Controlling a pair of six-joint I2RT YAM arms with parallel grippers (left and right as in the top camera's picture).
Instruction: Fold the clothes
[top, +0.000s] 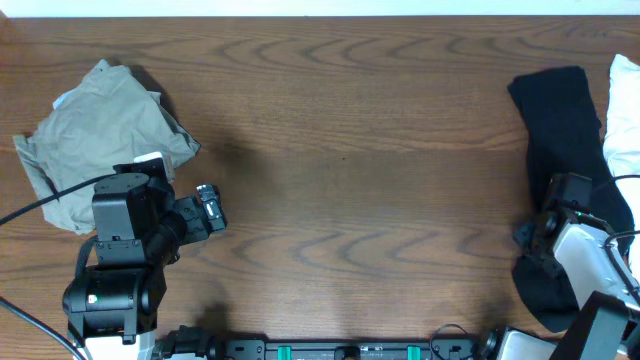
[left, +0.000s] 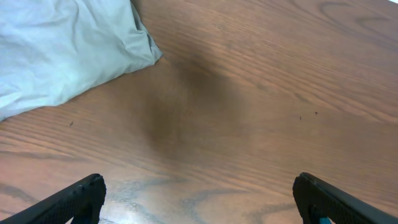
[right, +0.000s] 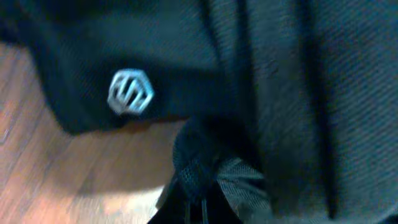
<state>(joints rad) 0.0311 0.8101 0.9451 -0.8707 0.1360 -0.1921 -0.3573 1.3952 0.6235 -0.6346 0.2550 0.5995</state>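
Slip risk: your right gripper (right: 200, 190) is pinched shut on just a thin tuck of black garment (top: 562, 120), lower right; left gripper (left: 199, 202) hangs wide, empty.

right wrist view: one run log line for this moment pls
right gripper: shut on limp black fabric garment | left gripper: open, empty, over wooden table | crumpled khaki-grey fabric garment: not folded
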